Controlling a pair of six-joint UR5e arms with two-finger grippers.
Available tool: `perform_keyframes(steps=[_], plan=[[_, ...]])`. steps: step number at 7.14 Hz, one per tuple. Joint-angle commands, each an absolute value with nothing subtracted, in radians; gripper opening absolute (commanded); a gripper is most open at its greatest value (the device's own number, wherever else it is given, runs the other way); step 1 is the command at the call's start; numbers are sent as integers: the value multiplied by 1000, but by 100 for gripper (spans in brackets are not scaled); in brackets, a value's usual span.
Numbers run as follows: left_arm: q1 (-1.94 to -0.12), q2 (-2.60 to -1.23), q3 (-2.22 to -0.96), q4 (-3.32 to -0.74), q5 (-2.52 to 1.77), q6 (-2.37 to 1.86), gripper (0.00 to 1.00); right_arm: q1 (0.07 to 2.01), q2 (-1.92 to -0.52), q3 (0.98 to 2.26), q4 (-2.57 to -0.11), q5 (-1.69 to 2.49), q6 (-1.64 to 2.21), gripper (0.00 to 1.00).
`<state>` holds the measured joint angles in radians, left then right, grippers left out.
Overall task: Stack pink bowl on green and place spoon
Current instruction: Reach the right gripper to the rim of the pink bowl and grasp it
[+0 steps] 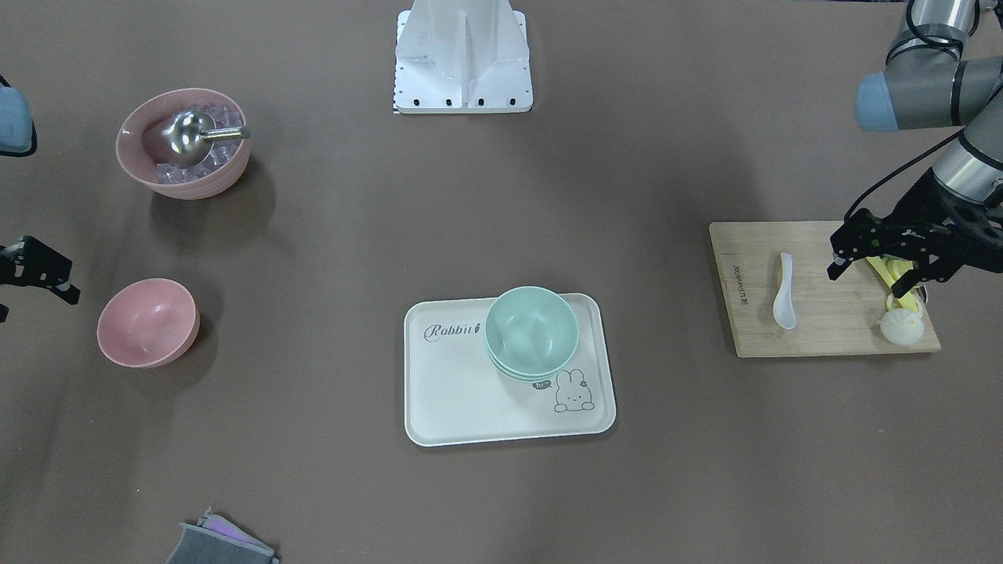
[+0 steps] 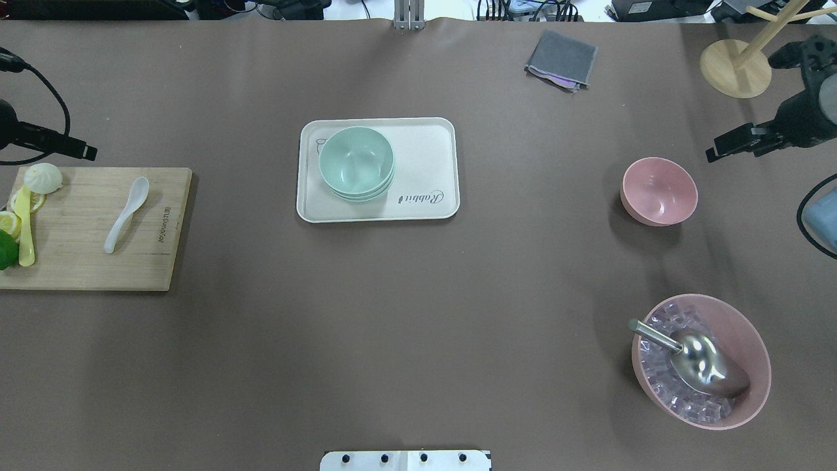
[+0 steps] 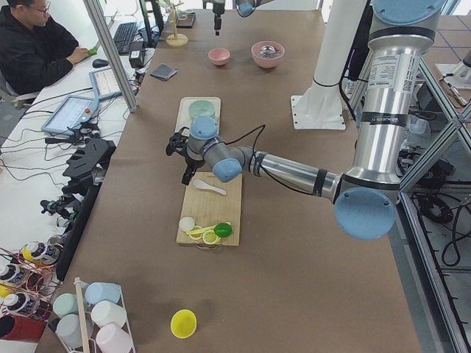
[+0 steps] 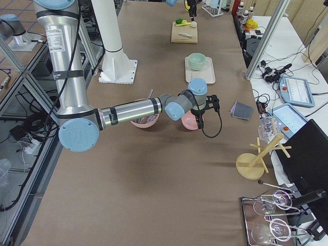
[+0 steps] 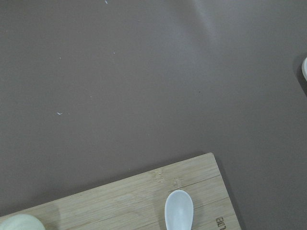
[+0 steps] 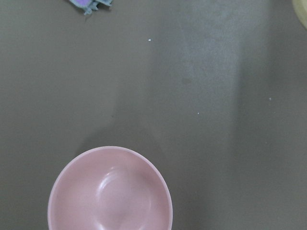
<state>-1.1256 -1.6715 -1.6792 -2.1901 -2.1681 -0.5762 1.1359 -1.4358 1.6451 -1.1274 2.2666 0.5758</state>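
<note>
**A:** What could go wrong from here?

**B:** The spoon (image 2: pixel 127 212) lies flat on the cutting board (image 2: pixel 85 261); I judge its glossy handle may skid out of a pinch. The left gripper (image 1: pixel 866 280) hangs over that board's far end, fingers spread and empty, closer to the spoon than to the yellow utensil (image 2: pixel 26 229); a wrong pick is possible.

**A:** And the pink bowl (image 2: pixel 659 191)?

**B:** It stands bare on the table just beside the right gripper (image 2: pixel 726 149); that one stands wide open. A rim grasp may tip the bowl; set off-centre, it could nudge the green bowls (image 2: pixel 356 162) on the tray (image 2: pixel 425 150).

**A:** Counts?

**B:** One small pink bowl; one spoon; seemingly three nested green bowls; one tray; one board; one larger pink bowl (image 2: pixel 758 366) with one metal scoop (image 2: pixel 700 363).
</note>
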Motion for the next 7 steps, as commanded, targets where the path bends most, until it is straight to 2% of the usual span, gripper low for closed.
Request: perform_keyframes(steps=[1,3,4,5,6,7], plan=[[-1124,-1672,-1674,-2189,-2143,-603,98,1071,-1424,1550,-1054,2244,595,100],[-1124,-1672,-1675,-2189,-2145,-603,98,1030,-1422,1485,-990,2241,594,100],[-1124,-1671,-1674,-2189,-2145,-595,97,1019,-1420,1480,-982,2243,594,92],[-1124,-1671,-1674,-2191,-2152,-594,97,1014,-1420,1474,-982,2244,591,30],[-1124,-1671,-1675,-2194,-2157,-592,97,1014,-1419,1477,-982,2249,588,0],[-1124,-1671,-1675,-2195,-2158,-594,97,1017,-1420,1483,-979,2250,594,0]])
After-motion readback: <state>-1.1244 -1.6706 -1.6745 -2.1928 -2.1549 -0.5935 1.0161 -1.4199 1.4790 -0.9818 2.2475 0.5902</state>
